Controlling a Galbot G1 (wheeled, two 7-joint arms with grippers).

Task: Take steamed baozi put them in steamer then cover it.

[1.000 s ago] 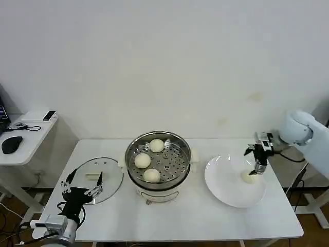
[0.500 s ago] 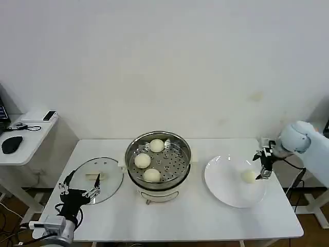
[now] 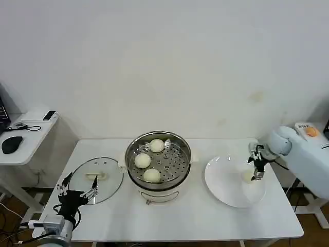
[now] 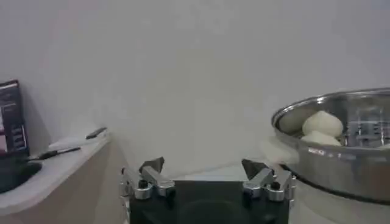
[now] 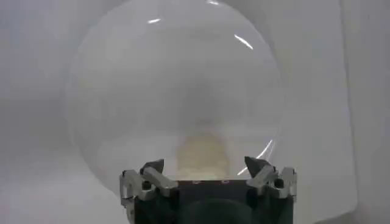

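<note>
On the white table (image 3: pixel 205 216), the right pincer (image 3: pixel 255 171) hangs released over the plate's (image 3: pixel 226 193) dome-up baozi (image 3: pixel 248 177).

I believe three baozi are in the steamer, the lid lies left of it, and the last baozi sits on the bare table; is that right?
Not quite: the last baozi sits on the white plate, not the bare table, as the head view shows, with the right gripper over it. Three baozi are indeed in the steamer, and the lid lies to its left.

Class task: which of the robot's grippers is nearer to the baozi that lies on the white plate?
The right. The right gripper hangs open just over the baozi on the plate; the left gripper sits open across the table beside the glass lid.
</note>
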